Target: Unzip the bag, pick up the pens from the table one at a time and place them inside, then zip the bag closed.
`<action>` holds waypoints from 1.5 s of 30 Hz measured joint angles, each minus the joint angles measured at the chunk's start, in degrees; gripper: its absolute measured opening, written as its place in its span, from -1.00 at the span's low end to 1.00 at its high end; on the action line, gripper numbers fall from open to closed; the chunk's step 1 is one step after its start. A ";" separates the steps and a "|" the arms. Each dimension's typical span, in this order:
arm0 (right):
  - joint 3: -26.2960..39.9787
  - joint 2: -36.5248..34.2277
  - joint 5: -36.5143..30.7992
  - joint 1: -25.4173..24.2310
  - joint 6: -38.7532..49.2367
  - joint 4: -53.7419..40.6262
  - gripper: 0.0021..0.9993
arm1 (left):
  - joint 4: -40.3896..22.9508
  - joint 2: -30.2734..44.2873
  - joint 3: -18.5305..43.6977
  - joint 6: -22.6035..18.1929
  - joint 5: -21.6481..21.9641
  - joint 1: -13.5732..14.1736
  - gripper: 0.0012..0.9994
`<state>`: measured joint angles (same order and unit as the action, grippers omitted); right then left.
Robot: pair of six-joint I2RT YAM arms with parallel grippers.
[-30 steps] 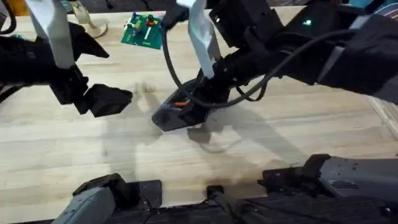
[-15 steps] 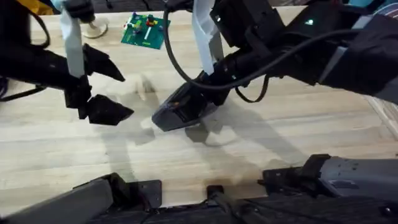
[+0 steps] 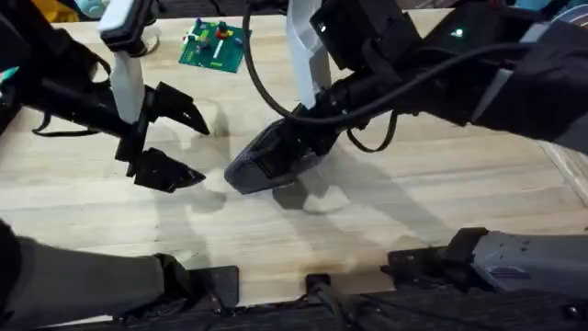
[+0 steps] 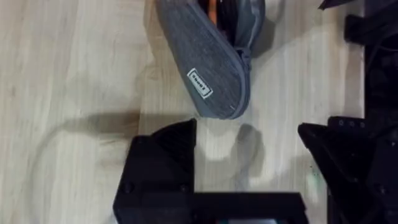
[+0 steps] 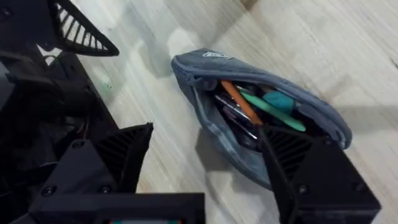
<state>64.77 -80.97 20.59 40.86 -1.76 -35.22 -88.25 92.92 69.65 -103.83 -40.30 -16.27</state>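
The bag lies open at mid-desk, its long axis slanting up toward the right hand, whose spread fingers sit right over its mouth, while the spread left hand waits beside its rounded end.

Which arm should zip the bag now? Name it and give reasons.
Probably the right. The right gripper hangs open directly over the bag, which is open with an orange pen inside. The left gripper is open too, but apart from the bag's end, better suited to bracing.
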 joint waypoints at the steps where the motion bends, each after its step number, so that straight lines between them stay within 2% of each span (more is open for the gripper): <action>1: 0.00 0.02 0.01 0.00 -0.03 0.00 1.00 | -0.25 0.58 0.00 -0.40 -0.25 0.00 0.99; 9: 0.00 0.00 0.01 0.00 -1.86 0.02 1.00 | -0.69 3.26 0.00 -1.81 -1.43 2.28 0.99; 13: 0.00 -0.12 0.01 0.00 -5.61 0.07 1.00 | -0.69 3.92 0.00 -1.92 -1.96 3.45 0.99; 25: 0.00 -2.36 0.06 0.00 -20.16 2.21 1.00 | -0.69 3.94 0.02 -2.08 -2.11 3.50 0.99; 33: 0.00 -4.28 0.16 0.52 -24.81 5.86 1.00 | -0.70 3.94 0.02 -2.08 -2.13 3.50 0.99; 40: 0.00 -7.78 2.68 2.54 -27.64 6.81 1.00 | -0.71 3.94 0.02 -2.10 -6.56 3.50 0.99; 45: 0.00 -8.88 3.00 3.30 -28.52 8.89 1.00 | -0.69 3.94 0.02 -2.10 -7.79 3.50 0.99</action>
<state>64.77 -89.85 23.59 44.16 -30.28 -26.33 -88.95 96.86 69.67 -105.93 -48.09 -12.78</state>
